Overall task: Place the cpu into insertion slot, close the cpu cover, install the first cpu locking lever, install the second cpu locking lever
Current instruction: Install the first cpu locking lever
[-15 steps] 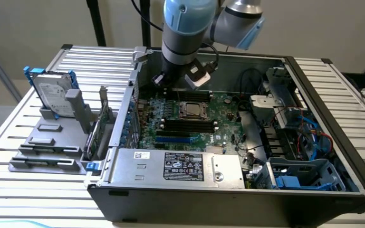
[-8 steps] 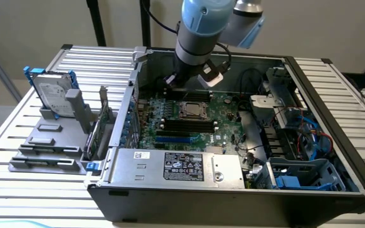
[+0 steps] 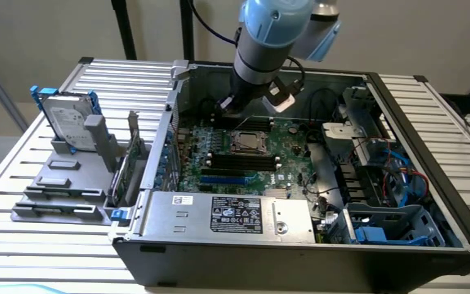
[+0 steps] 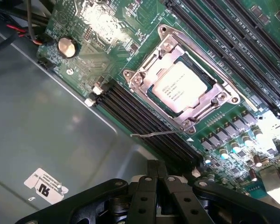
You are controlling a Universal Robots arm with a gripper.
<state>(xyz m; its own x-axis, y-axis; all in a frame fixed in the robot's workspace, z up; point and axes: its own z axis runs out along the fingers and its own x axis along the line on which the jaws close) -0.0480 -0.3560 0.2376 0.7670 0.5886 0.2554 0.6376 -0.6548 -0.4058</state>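
Find the cpu (image 4: 179, 87) seated flat in the insertion slot (image 3: 249, 142) on the green board (image 4: 107, 51), inside the open computer case (image 3: 317, 263). Note the cpu cover (image 4: 152, 57) lying down over it, with the pale chip top framed in its window. Spot one thin wire lever (image 4: 154, 134) jutting free beside the socket, across the black memory slots (image 4: 135, 116). Read the gripper (image 4: 159, 164) as clenched on nothing, fingers (image 4: 149, 196) pressed together, hanging above those slots, apart from the cover.

cpu (image 4: 179, 88) in cover (image 4: 147, 70) window, on board (image 4: 98, 37) | memory slots (image 4: 135, 119) flank cover both sides | drive (image 3: 68, 122) outside case (image 3: 300, 269), exterior view's left
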